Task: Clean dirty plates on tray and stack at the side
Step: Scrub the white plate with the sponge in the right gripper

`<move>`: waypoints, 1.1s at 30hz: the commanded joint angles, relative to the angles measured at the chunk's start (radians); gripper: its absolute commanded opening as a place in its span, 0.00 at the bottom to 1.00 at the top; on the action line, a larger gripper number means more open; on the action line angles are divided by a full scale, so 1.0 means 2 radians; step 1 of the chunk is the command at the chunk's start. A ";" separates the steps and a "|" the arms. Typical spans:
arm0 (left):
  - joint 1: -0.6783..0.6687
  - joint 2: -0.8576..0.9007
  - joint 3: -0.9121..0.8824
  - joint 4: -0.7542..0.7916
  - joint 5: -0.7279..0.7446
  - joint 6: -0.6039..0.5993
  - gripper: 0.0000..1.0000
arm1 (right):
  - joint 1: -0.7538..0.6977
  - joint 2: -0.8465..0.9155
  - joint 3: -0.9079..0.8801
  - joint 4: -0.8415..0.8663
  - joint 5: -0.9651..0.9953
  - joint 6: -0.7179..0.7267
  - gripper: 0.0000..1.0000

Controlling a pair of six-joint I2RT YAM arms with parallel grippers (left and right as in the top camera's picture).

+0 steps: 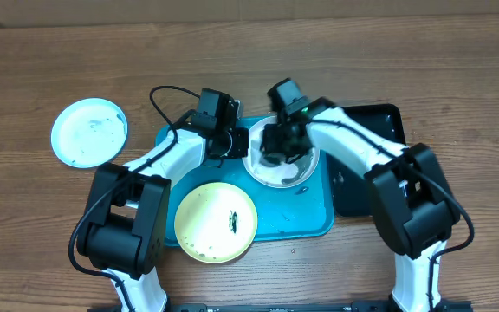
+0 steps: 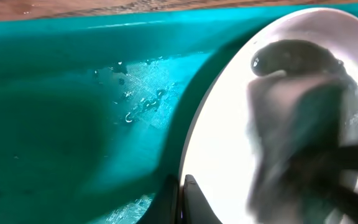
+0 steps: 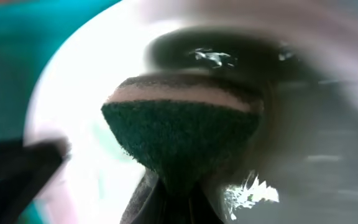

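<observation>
Overhead view: the step in hand appears to be the scrubbing of the white plate (image 1: 300, 176), which lies inside the turquoise tray (image 1: 293, 218), toward its far right part. The left gripper (image 1: 225, 143) meets the plate's left rim. In the left wrist view its fingertips (image 2: 194, 200) are pinched narrowly across that rim, apparently steadying the plate. The right gripper (image 1: 277, 149) hangs over the plate's centre, jaws clamped on a green-faced sponge (image 3: 179, 137) whose scouring side faces up toward the gripper. A dark patch beyond the sponge may be a smear or a shadow; blur prevents telling.

Both arms reach forward from the near edge and bend inward, wrists pitched down, so the two grippers sit near each other above the tray.

The yellow plate (image 1: 210, 224), marked with dark specks, overlaps the tray's near left corner. A pale mint plate (image 1: 89, 130) rests on the wooden table (image 1: 42, 217), well left of the tray. A black tray (image 1: 372, 121) lies just beside the turquoise one, partly under the right arm.

The next move likely calls for sweeping the sponge across the plate while the rim grip holds firm, then carrying the plate out to the side.
</observation>
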 commanded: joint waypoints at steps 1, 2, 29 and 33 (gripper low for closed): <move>0.000 0.005 0.001 0.000 0.003 -0.003 0.04 | -0.028 -0.001 0.021 -0.026 0.059 -0.002 0.04; 0.000 0.005 0.001 0.000 0.003 -0.003 0.04 | -0.028 -0.002 0.027 -0.036 0.058 -0.002 0.04; 0.000 0.005 0.001 0.000 0.003 -0.003 0.04 | 0.056 -0.003 0.046 -0.124 0.102 -0.026 0.04; 0.000 0.005 0.001 0.000 0.003 -0.003 0.04 | 0.048 -0.003 0.046 -0.136 0.133 -0.026 0.04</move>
